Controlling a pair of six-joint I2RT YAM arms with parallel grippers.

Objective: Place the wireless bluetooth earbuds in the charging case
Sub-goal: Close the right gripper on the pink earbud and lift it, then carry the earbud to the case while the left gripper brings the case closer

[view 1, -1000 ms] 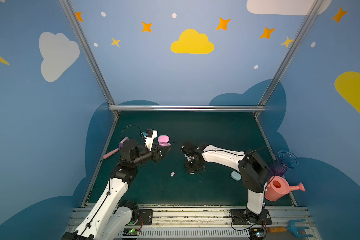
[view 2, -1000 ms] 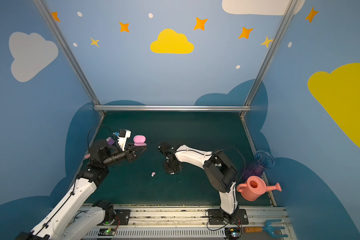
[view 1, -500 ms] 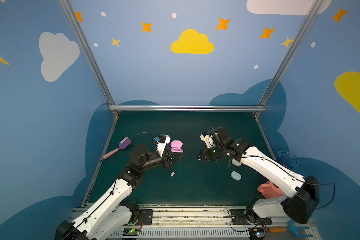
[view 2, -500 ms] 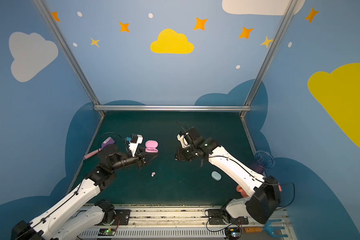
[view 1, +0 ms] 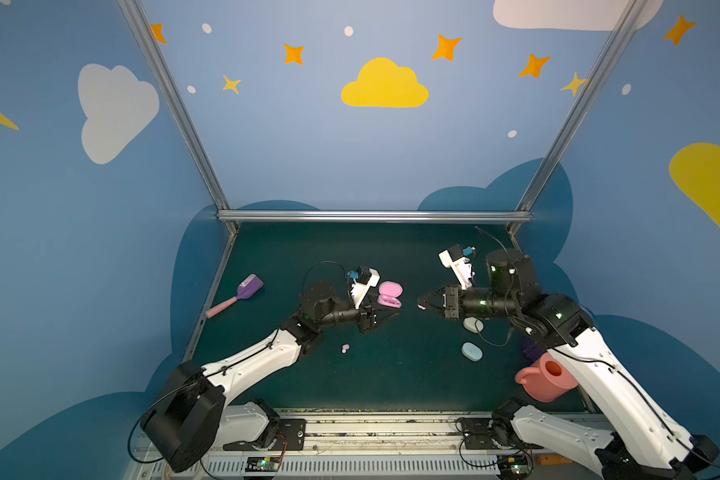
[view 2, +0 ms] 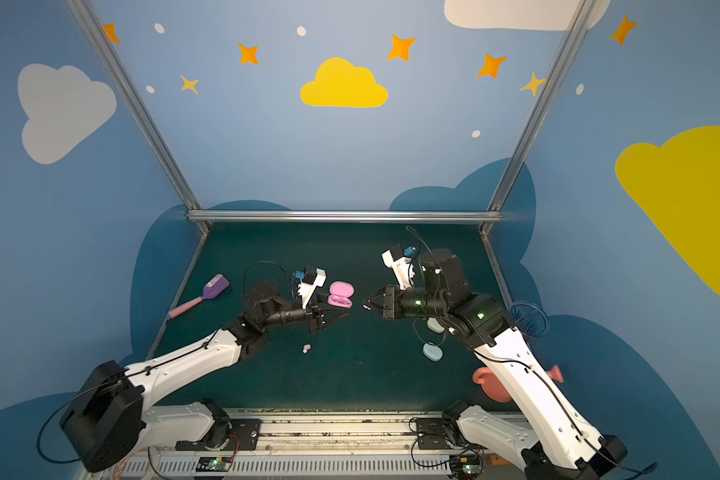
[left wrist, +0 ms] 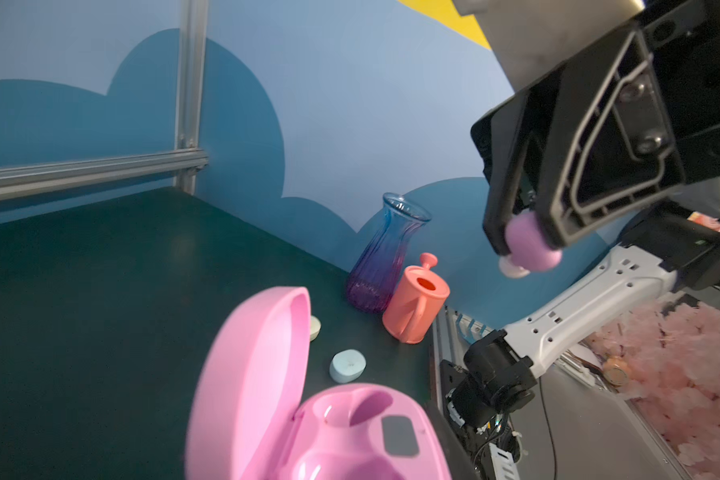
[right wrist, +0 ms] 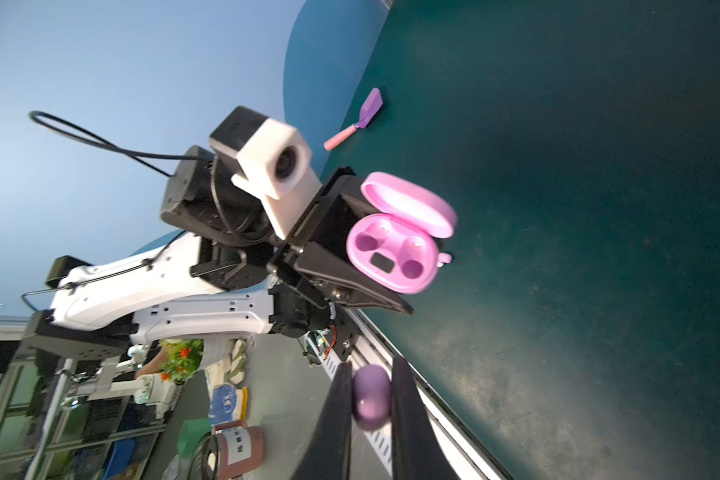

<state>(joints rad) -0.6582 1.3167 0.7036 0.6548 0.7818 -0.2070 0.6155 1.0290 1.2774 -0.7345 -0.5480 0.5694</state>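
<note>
Right wrist view looks straight into the open pink case (right wrist: 393, 253). Both round wells are empty, a dark rectangle sits between them, and the smooth lid is hinged back. The left gripper (view 1: 385, 308) clamps the case by its base. The right gripper (view 1: 420, 301) pinches a glossy bean-shaped earbud (right wrist: 371, 397), near the case but apart from it.

Left wrist view shows the earbud's whitish tip, which the right wrist view hides. It also shows a ribbed glass vase (left wrist: 385, 253), blue fading to purple, beside a coral plastic can (left wrist: 416, 305). A closed blue case (left wrist: 347, 365) and a mint case (view 1: 473, 324) lie on the dark mat (view 1: 391, 374). The top and right wrist views show a loose earbud (view 1: 345, 348), pink, on the mat near the left arm.
</note>
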